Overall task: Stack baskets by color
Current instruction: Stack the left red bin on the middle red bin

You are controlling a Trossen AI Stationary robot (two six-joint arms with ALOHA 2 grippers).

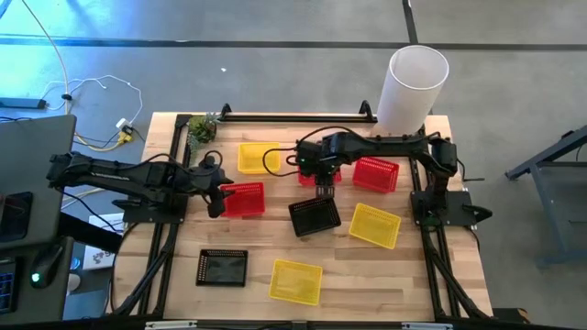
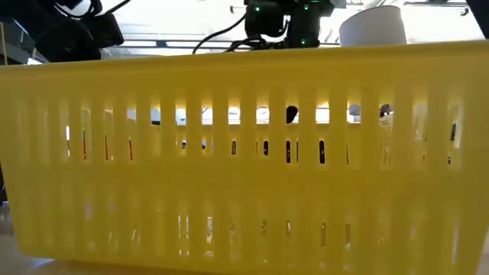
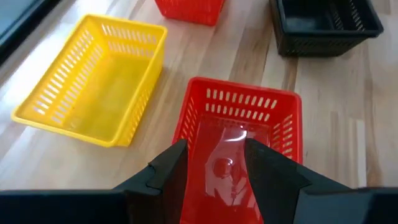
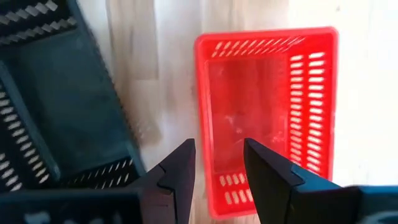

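high view first: my left gripper (image 1: pixel 217 200) sits at the left end of a red basket (image 1: pixel 244 198), and on the left wrist feed its fingers (image 3: pixel 171 174) are spread apart over that basket's near wall, pinching nothing. my right gripper (image 1: pixel 322 188) hovers mid-table, fingers parted and empty, above a second red basket (image 4: pixel 267 106) with a black basket (image 1: pixel 315 216) just beside it. a third red basket (image 1: pixel 376 174) lies further right. yellow baskets lie at the back (image 1: pixel 259 158), right (image 1: pixel 375 225) and front (image 1: pixel 296 280); another black basket (image 1: pixel 222 267) sits front left.
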